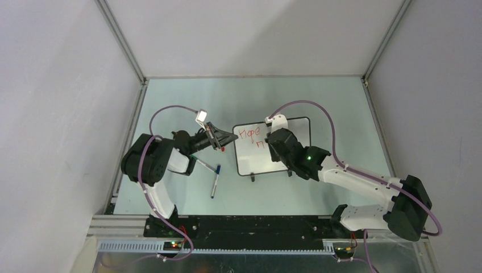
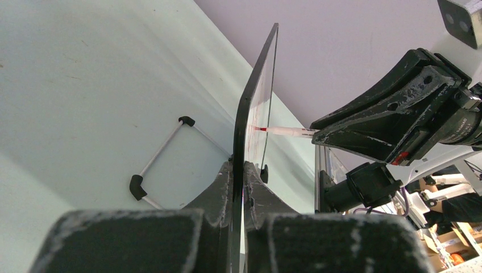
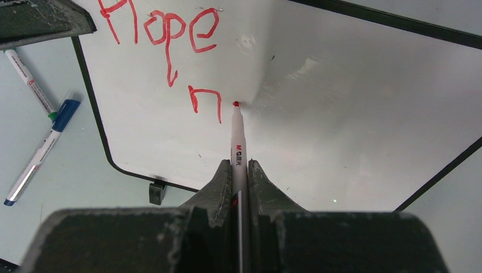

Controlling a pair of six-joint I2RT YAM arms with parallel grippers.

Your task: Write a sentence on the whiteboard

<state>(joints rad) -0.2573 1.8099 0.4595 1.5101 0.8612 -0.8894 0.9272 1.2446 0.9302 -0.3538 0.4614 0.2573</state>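
Observation:
The whiteboard (image 1: 253,162) stands tilted at mid-table on its small black feet. Red writing, the sentence (image 3: 165,28), reads "Hope" with an "n" (image 3: 206,102) stepped below it. My left gripper (image 1: 232,138) is shut on the board's left edge; in the left wrist view the board (image 2: 253,102) runs edge-on between the fingers (image 2: 224,182). My right gripper (image 3: 240,165) is shut on a red marker (image 3: 237,136), whose tip touches the board just right of the "n". The right gripper (image 1: 271,139) hangs over the board's middle.
Two loose pens lie on the table left of the board: a blue-capped one (image 1: 215,181) and a thinner one (image 1: 206,165). The board's wire stand (image 2: 162,151) shows behind it. Grey enclosure walls close in the table on three sides.

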